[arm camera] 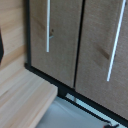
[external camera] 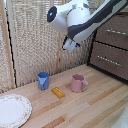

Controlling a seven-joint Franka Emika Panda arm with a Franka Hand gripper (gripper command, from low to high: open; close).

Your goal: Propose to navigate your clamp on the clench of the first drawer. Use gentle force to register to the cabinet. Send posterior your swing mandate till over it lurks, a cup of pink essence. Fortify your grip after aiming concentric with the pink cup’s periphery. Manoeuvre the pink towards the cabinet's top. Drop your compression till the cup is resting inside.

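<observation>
The pink cup (external camera: 77, 83) stands upright on the wooden table, its loop handle toward the exterior view's right. The dark brown cabinet (external camera: 111, 46) stands at the exterior view's right. Two of its drawer fronts show, an upper one (external camera: 114, 25) with a silver bar handle (external camera: 116, 31) and a lower one (external camera: 102, 64) with its own handle (external camera: 107, 59). My gripper (external camera: 70, 45) hangs in the air, well above the pink cup and apart from the cabinet, holding nothing. Its fingers are too small to read. The wrist view shows two drawer fronts with handles (arm camera: 48, 25) (arm camera: 116, 45).
A blue cup (external camera: 43, 80) stands to the exterior view's left of the pink cup. A small orange block (external camera: 58, 92) lies between them, nearer the front. A patterned white plate (external camera: 12, 110) lies at the front left. A bamboo screen (external camera: 35, 35) backs the table.
</observation>
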